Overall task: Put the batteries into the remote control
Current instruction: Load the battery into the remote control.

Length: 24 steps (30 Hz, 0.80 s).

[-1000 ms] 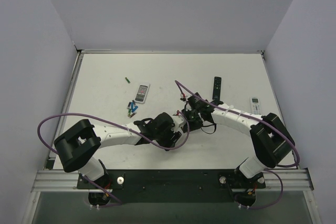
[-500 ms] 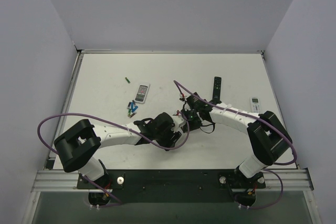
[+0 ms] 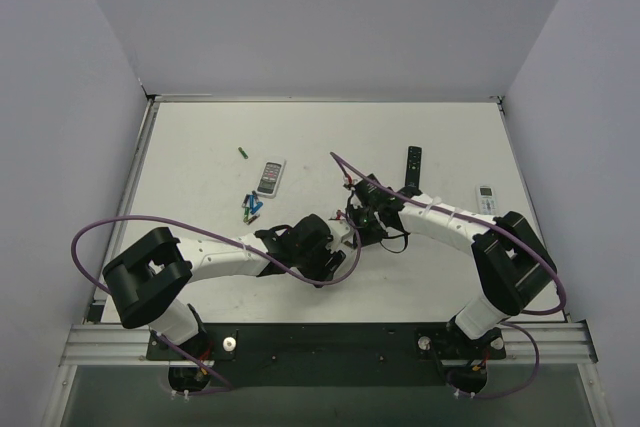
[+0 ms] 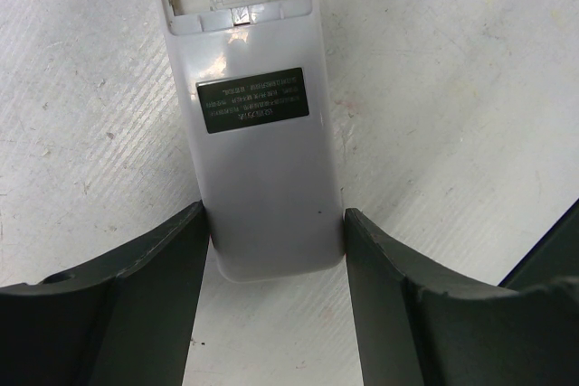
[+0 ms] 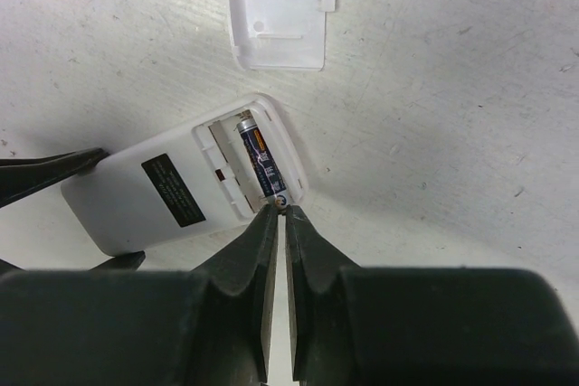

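Leftmost, loose batteries [image 3: 251,209] are noted lying on the table [image 3: 200,147], close behind the left arm. At centre, the left gripper [image 4: 276,241] is clamped across the remote control [image 4: 262,160], which is laid back-up and gripped at the end away from its open compartment. One battery [image 5: 262,162] is seated inside. The right gripper [image 5: 277,212] is pinched nearly closed, with nothing held and its tips at the compartment rim by that cell's end. A detached cover [image 5: 276,6] is seen just beyond.

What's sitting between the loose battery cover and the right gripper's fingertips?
In the right wrist view: a strip of bare table, then the open compartment of the remote control, holding one battery.
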Motion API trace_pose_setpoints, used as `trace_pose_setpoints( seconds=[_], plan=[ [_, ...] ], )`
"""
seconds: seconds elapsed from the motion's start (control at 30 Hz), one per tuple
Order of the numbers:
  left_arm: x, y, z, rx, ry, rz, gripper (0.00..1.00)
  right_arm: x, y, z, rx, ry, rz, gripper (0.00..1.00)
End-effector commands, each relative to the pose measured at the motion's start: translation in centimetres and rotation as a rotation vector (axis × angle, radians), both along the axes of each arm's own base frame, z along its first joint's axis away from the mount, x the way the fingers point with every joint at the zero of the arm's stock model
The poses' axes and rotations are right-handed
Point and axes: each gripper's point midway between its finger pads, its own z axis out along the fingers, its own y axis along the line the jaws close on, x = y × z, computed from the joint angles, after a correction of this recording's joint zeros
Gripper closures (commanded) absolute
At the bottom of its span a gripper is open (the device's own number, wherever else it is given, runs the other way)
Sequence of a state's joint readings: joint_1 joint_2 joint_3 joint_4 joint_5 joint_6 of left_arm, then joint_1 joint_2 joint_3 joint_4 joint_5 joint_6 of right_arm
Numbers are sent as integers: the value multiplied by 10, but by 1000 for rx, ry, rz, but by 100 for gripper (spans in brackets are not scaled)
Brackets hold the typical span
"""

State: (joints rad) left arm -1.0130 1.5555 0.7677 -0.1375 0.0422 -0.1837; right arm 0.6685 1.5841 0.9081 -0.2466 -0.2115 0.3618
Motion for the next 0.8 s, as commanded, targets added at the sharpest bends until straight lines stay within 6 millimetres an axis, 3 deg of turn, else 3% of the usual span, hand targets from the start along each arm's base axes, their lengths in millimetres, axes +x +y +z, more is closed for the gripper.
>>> trace_pose_setpoints(
  seconds=[0.0,0.5,0.77],
  plan=[
    [-4,12,-6,60,29,20,100,7,-3,4,-48,-31,7,96],
    [-5,13,-5,54,30,22,100,6,4,-10,-94,-58,12,100],
    [-7,14,-5,44,34,27,100,10,-3,-18,-141,-64,-16,100]
  ],
)
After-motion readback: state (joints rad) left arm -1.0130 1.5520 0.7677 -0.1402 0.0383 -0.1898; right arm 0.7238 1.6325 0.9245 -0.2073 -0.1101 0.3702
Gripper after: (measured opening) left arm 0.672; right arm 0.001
